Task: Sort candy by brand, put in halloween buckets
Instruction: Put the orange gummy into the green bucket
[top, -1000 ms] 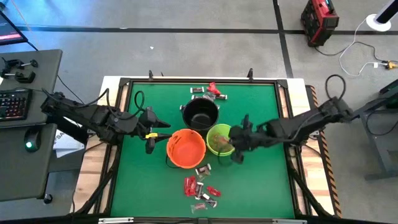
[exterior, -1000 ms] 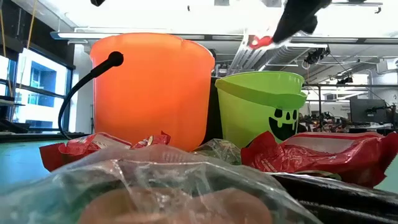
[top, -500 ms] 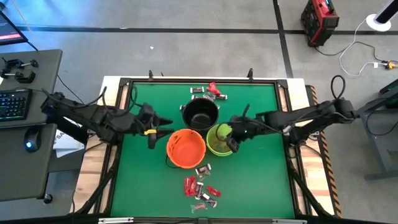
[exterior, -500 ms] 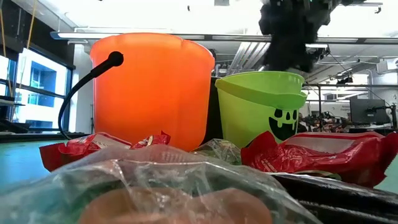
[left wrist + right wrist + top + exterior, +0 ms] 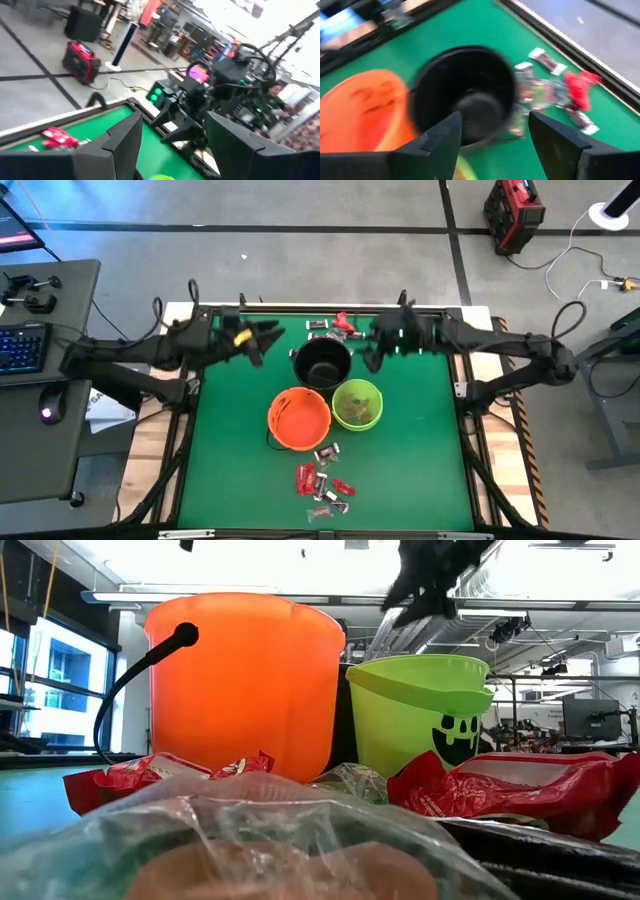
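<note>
Green felt covers the square work table (image 5: 420, 470), and everything on it is placed here against the round black plastic bucket (image 5: 322, 362), which stands just behind the table's middle. Two dark arms reach in over the left and right sides of the table. The left gripper (image 5: 262, 340) hangs just off the black bucket's left side, a little toward the back edge, its two fingers spread with nothing between them. The right gripper (image 5: 374, 347) hangs just off the black bucket's right side, likewise spread and empty; its wrist view looks down past both fingers (image 5: 555, 145) into the black bucket's dark mouth.

The round orange plastic bucket (image 5: 298, 418) sits in front of the black bucket and slightly to its left, touching or nearly touching it. The lime green plastic bucket (image 5: 357, 404), with a black ghost face printed on its wall, stands in front of the black bucket to its right, right beside the orange one; a few pale wrapped pieces lie inside it.

Behind the black bucket, near the table's back rim, lies a small cluster of wrapped candy (image 5: 338, 328), red and dark with silver. A second, larger scatter of mostly red-wrapped candy (image 5: 322, 482) lies well in front of the black bucket, beyond the orange one, toward the front edge.
</note>
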Robot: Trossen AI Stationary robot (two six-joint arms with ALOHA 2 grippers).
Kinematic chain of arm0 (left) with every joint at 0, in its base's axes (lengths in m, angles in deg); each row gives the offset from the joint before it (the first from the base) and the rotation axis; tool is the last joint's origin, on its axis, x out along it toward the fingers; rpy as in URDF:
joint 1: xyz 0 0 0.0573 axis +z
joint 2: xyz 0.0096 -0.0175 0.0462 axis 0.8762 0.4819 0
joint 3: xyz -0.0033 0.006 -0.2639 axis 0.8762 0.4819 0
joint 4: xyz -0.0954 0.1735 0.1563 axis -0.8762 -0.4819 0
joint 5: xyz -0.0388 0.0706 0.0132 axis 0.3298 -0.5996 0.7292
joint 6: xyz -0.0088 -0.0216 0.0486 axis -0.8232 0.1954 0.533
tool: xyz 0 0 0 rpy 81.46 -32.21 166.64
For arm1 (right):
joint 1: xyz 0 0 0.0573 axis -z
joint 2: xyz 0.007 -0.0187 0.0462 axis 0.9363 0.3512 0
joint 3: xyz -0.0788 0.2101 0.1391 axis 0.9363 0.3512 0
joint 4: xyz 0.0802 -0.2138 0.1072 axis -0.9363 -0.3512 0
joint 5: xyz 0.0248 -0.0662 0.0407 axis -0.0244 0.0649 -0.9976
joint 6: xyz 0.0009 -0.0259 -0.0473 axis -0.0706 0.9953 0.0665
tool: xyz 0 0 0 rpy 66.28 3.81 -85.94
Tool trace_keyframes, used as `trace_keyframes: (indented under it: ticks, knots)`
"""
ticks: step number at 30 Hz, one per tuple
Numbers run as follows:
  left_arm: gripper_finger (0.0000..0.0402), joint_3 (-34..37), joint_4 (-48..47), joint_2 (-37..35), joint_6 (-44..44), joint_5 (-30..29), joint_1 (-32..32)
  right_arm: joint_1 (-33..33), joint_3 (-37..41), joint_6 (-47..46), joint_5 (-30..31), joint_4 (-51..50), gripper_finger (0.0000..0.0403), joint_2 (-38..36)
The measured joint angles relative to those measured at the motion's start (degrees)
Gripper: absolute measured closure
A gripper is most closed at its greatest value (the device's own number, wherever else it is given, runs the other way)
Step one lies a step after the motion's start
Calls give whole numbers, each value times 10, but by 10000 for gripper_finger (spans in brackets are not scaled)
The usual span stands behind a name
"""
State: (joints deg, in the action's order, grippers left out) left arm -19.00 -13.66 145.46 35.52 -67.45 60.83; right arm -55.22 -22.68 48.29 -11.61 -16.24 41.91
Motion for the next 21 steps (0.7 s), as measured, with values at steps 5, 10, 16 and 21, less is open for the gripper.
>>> trace_keyframes:
  ticks: [5, 10, 16, 21]
  knots:
    - [198, 0, 4, 4, 38, 131, 130, 151, 67, -49, -121, 67, 190, 5]
    - [198, 0, 19, 25, 39, 237, 248, 243, 119, -133, -191, 129, 192, 33]
    - [198, 0, 57, 60, -35, 284, 317, 282, 134, -160, -278, 167, 192, 144]
    - [198, 0, 115, 84, -57, 282, 323, 285, 134, -178, -333, 182, 192, 226]
